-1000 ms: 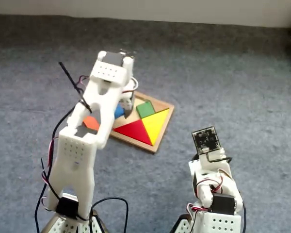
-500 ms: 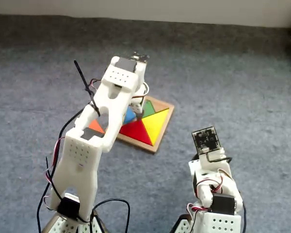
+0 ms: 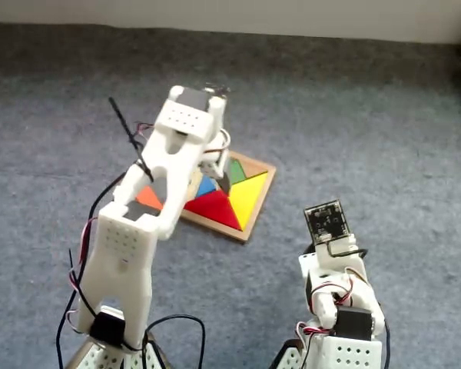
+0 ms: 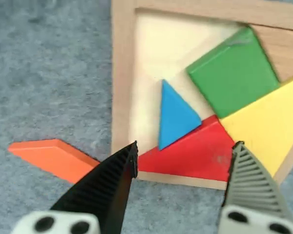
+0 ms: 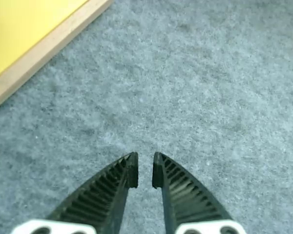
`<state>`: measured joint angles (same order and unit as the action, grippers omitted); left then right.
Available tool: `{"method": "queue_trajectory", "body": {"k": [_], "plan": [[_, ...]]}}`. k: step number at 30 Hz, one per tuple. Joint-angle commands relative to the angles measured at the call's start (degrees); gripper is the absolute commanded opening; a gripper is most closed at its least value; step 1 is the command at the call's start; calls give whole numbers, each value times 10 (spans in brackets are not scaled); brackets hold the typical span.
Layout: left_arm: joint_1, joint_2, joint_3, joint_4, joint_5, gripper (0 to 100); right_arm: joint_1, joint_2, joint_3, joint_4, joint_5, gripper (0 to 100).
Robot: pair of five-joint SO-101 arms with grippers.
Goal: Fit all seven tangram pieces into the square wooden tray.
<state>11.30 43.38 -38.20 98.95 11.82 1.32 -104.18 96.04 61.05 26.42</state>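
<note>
The left gripper (image 4: 185, 146) hangs spread wide over the tray (image 4: 119, 73), grasping nothing. The red triangle (image 4: 185, 165) lies between its fingertips, with the blue triangle (image 4: 176, 117) just beyond. The green square (image 4: 234, 73) and yellow piece (image 4: 268, 126) lie ahead of the grey finger (image 4: 244, 185). The orange piece (image 4: 49, 156) lies on the carpet (image 4: 39, 58) outside the black finger (image 4: 107, 190). The right gripper (image 5: 144, 168) is nearly pinched together, empty, with the tray's corner well ahead.
</note>
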Motion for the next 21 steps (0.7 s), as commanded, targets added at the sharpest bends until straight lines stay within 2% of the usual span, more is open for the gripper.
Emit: {"method": "queue_trajectory", "body": {"k": [1, 5, 9, 14, 21], "plan": [[-36, -39, -23, 9, 4, 265, 7, -7, 73, -11, -2, 67], [-53, -38, -23, 6, 2, 155, 7, -7, 73, -11, -2, 67], [-51, -36, -1, -3, -18, 112, 7, -7, 73, -11, -2, 67], [-37, -37, 50, -58, -19, 98, 7, -7, 73, -11, -2, 67], [20, -37, 65, -77, -18, 101, 7, -7, 73, -11, -2, 67]]}}
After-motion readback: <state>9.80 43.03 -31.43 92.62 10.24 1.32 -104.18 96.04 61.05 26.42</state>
